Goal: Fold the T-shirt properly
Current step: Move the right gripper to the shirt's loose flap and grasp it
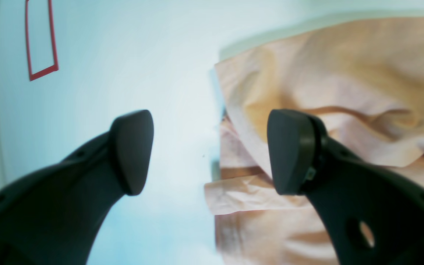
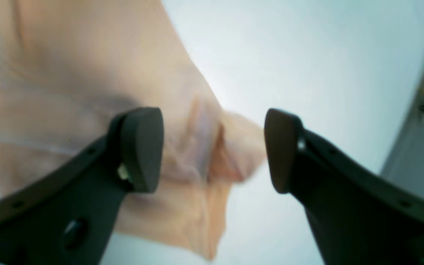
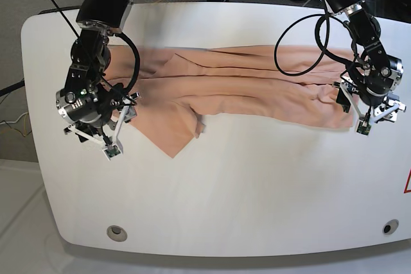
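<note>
Nearest the camera in the base view, two small round fittings (image 3: 116, 232) sat in the front edge of the white table (image 3: 225, 184), one toward each corner, and a bit of red outline marking (image 3: 407, 184) showed at the table's edge beyond them. Farther back, the T-shirt (image 3: 237, 91) lay across the tabletop as a long narrow band, its long axis running side to side between the two arms, with a pointed flap hanging toward the front on the right arm's side. The right gripper (image 2: 214, 149) stood at that end, fingers spread apart, with a fold of cloth between them but not pinched. The left gripper (image 1: 210, 151) hovered over the opposite end, fingers likewise wide apart and empty, one over bare table and one over the rumpled fabric. Black cables looped from both arms above the shirt.
</note>
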